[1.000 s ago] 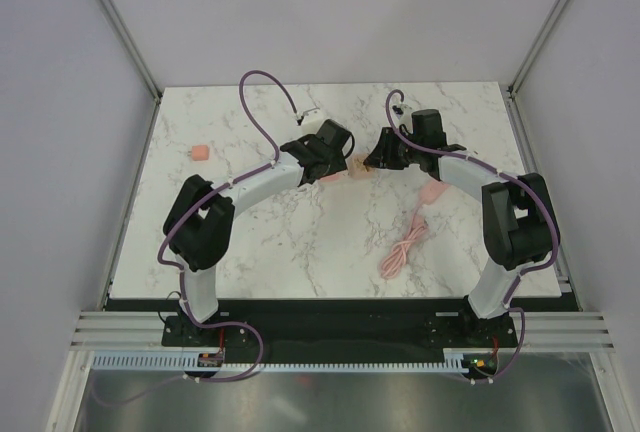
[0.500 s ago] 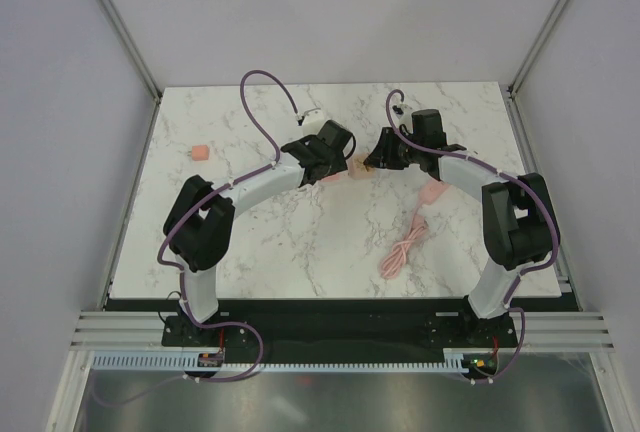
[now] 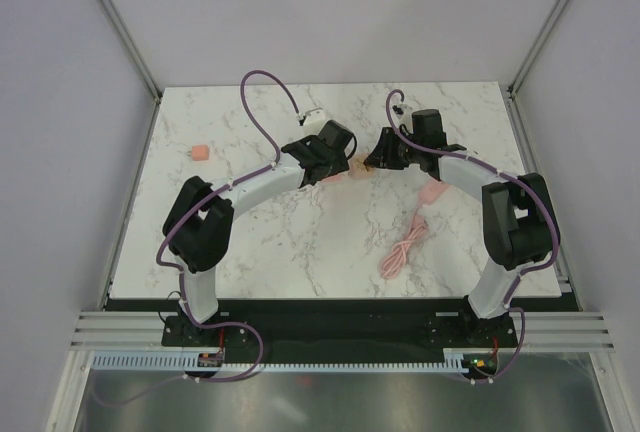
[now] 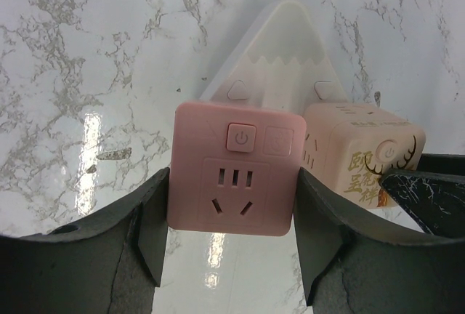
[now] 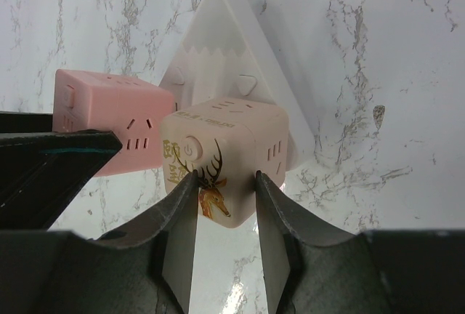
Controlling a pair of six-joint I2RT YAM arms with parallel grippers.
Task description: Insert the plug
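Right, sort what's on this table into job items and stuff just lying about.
In the job:
pink socket cube, gripped by left pincer
beige deer cube, gripped by right pincer

Lying about, apparently:
coiled pink cable
small pink block
white mountain-shaped piece

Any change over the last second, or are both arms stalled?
Nothing visibly changed. Left gripper stays shut on the pink socket cube, right gripper on the beige cube, the two cubes side by side; the pink cable and small pink block lie where they were.
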